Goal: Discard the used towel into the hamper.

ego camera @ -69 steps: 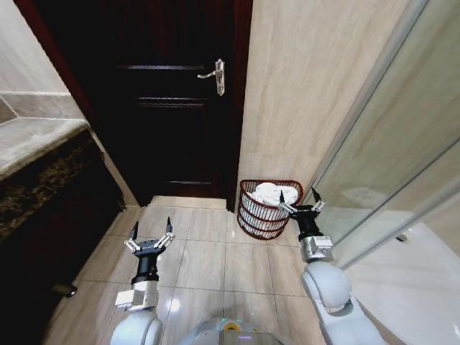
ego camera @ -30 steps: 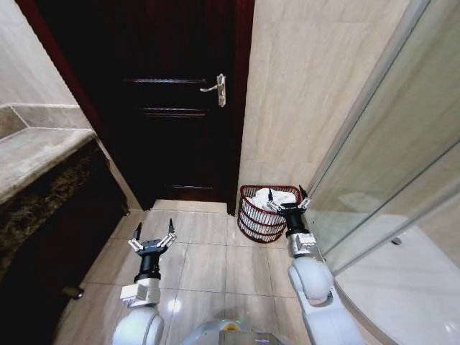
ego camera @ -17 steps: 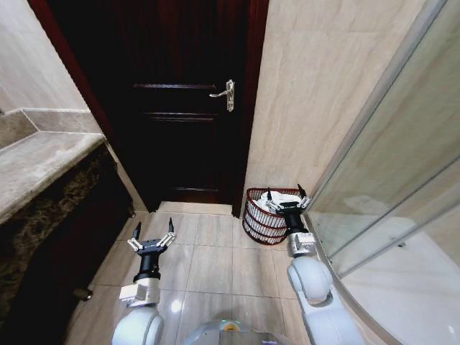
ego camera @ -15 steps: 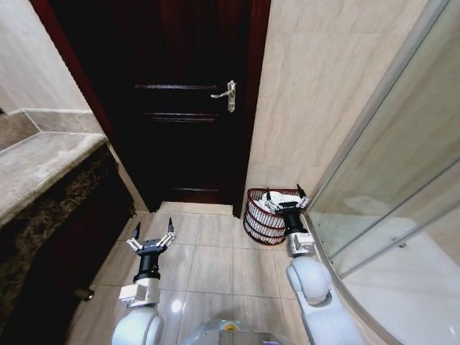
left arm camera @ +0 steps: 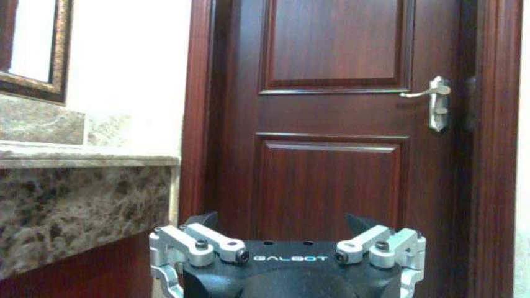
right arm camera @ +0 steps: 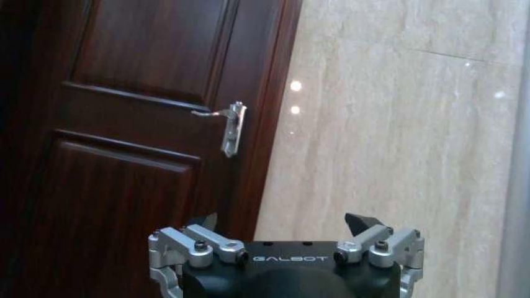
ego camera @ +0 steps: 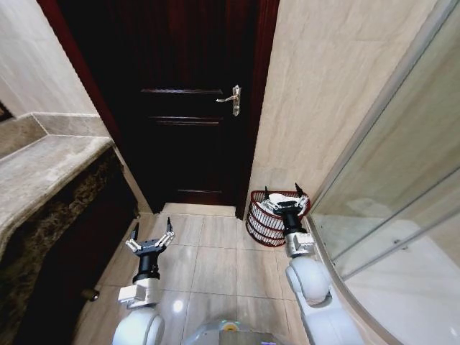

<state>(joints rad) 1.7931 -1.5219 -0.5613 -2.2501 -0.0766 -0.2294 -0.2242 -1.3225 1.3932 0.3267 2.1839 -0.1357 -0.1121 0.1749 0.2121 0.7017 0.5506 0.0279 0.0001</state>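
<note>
The right gripper (ego camera: 281, 196) is held out in front of the hamper (ego camera: 259, 223), its fingers spread apart and holding nothing. From the head view its fingers overlap the hamper's far rim and the white towel (ego camera: 282, 202) piled inside; whether the tips are over the basket or short of it is hard to judge from this angle. The towel lies in the hamper, bunched near the top, and no finger touches it as far as can be seen. In the right wrist view the same gripper (right arm camera: 284, 225) points at the tan wall (right arm camera: 398, 124) beside the door (right arm camera: 133, 124), its two dark tips wide apart.

The hamper stands on the tiled floor (ego camera: 215, 251) in the corner between the wall and the glass screen (ego camera: 388, 187), just right of the door frame.

The left gripper (ego camera: 150, 236) hangs well apart from the hamper, at about counter height on the left, fingers open and empty. In its wrist view the gripper (left arm camera: 284, 223) faces the dark door, with the handle (left arm camera: 431, 99) beyond and a stone counter (left arm camera: 83, 161) to one side. That counter (ego camera: 43, 172) runs along the left in the head view.
</note>
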